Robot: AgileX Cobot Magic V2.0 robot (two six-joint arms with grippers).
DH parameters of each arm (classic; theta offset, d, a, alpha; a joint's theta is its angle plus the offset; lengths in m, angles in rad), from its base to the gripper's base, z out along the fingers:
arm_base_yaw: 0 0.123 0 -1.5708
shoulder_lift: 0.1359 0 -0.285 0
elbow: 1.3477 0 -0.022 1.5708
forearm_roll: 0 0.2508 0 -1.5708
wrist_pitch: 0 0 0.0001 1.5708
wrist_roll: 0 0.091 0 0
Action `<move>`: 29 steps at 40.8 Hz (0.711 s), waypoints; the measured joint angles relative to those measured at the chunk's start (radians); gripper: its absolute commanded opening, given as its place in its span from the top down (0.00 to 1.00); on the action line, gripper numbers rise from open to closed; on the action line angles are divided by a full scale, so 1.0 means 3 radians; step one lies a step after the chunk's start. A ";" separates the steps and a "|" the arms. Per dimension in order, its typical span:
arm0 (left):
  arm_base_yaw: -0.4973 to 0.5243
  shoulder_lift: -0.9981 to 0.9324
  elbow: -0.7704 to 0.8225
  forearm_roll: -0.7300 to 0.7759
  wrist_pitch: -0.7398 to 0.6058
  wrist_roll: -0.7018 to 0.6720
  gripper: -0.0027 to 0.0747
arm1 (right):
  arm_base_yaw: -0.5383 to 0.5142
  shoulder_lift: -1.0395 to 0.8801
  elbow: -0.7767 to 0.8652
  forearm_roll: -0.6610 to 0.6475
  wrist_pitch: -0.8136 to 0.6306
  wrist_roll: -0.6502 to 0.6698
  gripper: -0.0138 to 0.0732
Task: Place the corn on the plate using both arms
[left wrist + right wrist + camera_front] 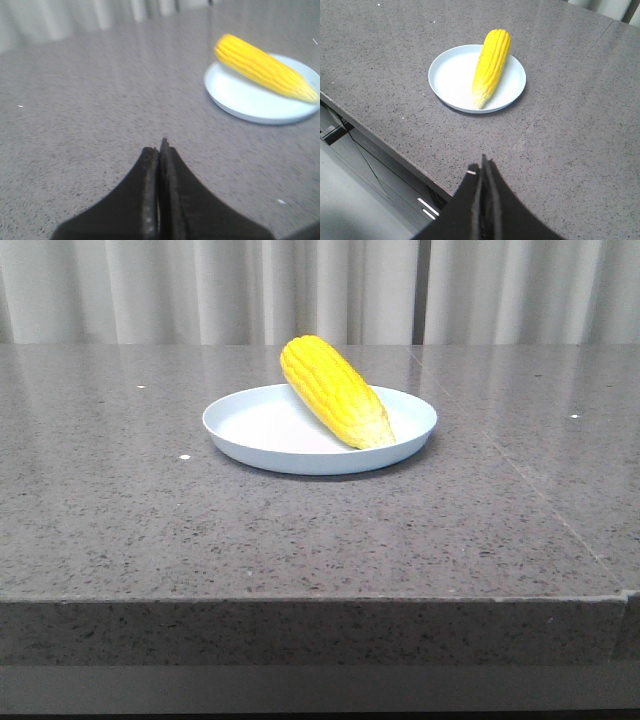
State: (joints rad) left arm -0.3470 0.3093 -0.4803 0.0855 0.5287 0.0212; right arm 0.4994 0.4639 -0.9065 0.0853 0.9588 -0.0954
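The yellow corn [333, 390] lies across the pale blue-white plate [250, 425] in the middle of the grey table, its thick end up on the far rim and its paler tip down near the front right. Corn [264, 67] and plate [240, 95] also show in the left wrist view, and the corn [491, 65] and plate [452, 75] in the right wrist view. My left gripper [159, 147] is shut and empty over bare table, well away from the plate. My right gripper [481, 167] is shut and empty near the table's front edge. Neither gripper shows in the front view.
The grey speckled stone table [150, 520] has a front edge [300, 600] close to the camera. A seam [530, 490] runs across its right part. Pale curtains [200, 290] hang behind. Below the table edge a dark frame [365, 155] shows in the right wrist view.
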 measured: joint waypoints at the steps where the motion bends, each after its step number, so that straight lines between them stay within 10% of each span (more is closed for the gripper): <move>1: 0.0085 -0.0106 0.0143 -0.0034 -0.0097 0.0000 0.99 | 0.0000 0.0000 0.0000 0.0000 0.0000 0.0000 0.94; 15: 0.0797 -0.1035 0.1577 -0.0346 -0.1338 0.0000 0.99 | 0.0000 0.0000 0.0000 0.0000 0.0000 0.0000 0.94; 29: 0.0875 -0.1051 0.1634 -0.0387 -0.1712 0.0000 0.99 | 0.0000 -0.0005 0.0005 0.0006 0.0000 0.0000 0.94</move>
State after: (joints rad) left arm -0.0844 -0.0061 0.0100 -0.0307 0.0151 0.0212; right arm 0.4994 0.4625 -0.9049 0.0871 0.9588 -0.0954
